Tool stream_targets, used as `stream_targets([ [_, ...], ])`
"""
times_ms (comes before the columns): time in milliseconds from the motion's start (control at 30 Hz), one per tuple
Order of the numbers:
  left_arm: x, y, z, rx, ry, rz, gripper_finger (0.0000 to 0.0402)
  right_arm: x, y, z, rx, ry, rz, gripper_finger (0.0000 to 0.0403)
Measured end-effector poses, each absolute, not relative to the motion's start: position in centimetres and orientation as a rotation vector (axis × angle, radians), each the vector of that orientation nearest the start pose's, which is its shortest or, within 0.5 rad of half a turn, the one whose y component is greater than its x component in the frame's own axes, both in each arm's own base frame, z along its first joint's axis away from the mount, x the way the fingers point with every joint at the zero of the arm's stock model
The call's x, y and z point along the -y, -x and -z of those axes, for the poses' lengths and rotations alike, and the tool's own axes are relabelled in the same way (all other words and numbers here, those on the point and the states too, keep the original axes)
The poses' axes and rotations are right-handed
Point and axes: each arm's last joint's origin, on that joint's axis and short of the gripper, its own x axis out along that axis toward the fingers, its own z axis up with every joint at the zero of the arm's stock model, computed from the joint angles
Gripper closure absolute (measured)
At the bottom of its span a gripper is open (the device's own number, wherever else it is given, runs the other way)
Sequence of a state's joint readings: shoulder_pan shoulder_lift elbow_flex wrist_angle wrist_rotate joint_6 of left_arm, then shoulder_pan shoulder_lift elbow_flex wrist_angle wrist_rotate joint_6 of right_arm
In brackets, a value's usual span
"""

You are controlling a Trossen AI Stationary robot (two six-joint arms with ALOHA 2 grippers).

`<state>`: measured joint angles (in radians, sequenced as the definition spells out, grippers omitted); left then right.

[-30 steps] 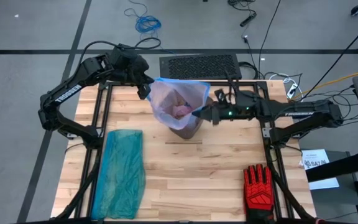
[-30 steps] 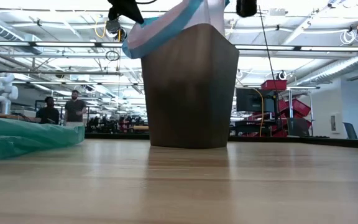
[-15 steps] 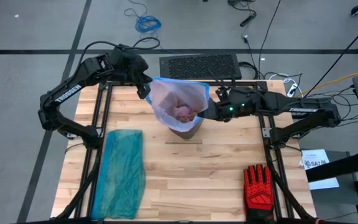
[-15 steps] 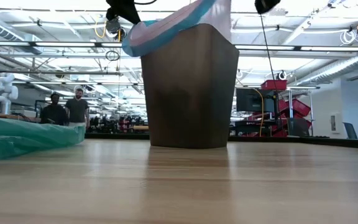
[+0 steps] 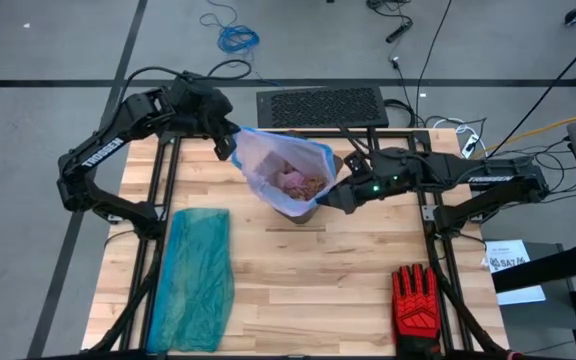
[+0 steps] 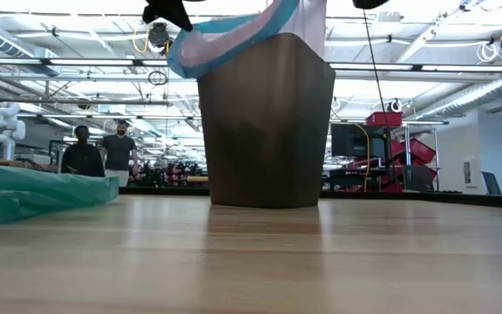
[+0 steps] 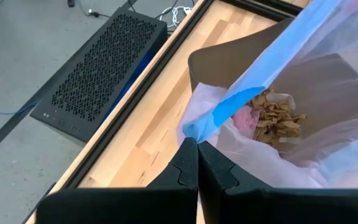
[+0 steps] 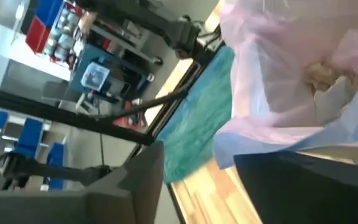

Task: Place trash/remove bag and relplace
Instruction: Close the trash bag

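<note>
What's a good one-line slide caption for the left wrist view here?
Left gripper pinches the blue drawstring rim of the bag, lifting it from the brown bin with crumpled trash inside.
</note>
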<state>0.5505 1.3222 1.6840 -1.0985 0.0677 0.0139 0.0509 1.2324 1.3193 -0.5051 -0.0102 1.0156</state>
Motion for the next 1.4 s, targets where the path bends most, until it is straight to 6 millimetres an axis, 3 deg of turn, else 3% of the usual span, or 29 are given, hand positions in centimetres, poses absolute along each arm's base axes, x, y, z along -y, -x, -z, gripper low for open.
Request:
stream_targets([
  [200, -11.7, -19.5, -44.2, -0.69, 0.216, -0.455, 0.0402, -1.7, -25.7, -39.1, -0.481, -0.965, 0.105, 0.0179],
  [567, -11.2, -18.7, -44.6, -0.669, 0.235, -0.461, 0.0402, -1.3, -22.8, -37.5, -0.745, -0.814, 0.194, 0.0177],
  [833, -11.0, -18.4, -44.4, -0.697, 0.247, -0.456, 0.0402, -1.8, -21.8, -36.4, -0.879, -0.696, 0.258, 0.0177],
  [1000, -11.0, -18.4, -44.4, -0.697, 0.247, -0.456, 0.0402, -2.6, -23.7, -36.8, -0.738, -0.604, 0.22, 0.0177],
  [1133, -11.0, -18.4, -44.4, -0.697, 0.247, -0.456, 0.0402, -2.5, -25.3, -35.6, -0.767, -0.525, 0.248, 0.0182],
  [1400, -11.0, -18.5, -44.5, -0.693, 0.246, -0.456, 0.0402, -2.3, -30.7, -34.0, -0.632, -0.424, 0.184, 0.0204],
])
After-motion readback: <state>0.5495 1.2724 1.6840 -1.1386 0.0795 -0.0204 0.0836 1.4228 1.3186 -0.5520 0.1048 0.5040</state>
